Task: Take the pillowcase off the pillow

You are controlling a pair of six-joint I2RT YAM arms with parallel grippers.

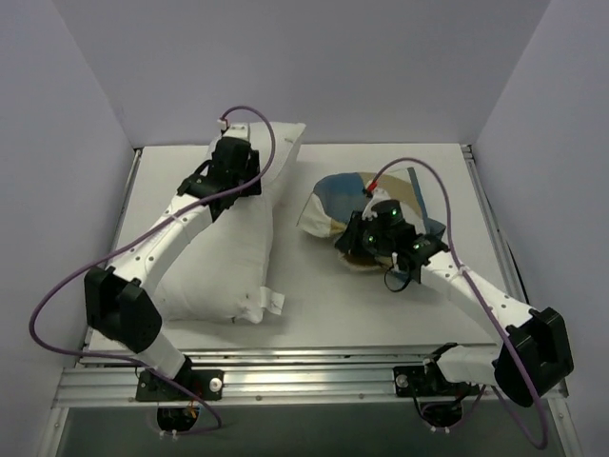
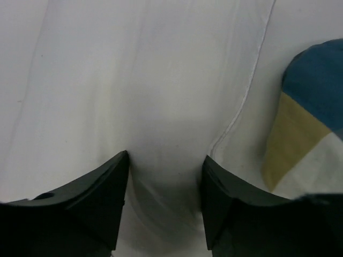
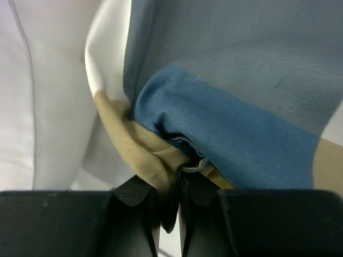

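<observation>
Right wrist view: the right gripper (image 3: 169, 195) pinches a tan fold of the pillowcase (image 3: 225, 123) — a thin bite (it could slip out if the jaws slacken). Cloth spreads toward twelve o'clock from the grip. Farther off, the left gripper (image 2: 165, 182) holds the pillow (image 2: 134, 80) — pillowcase bunched at its three o'clock.

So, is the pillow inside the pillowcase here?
No: the white pillow lies bare at the left, and the crumpled pillowcase sits beside it to the right.
</observation>
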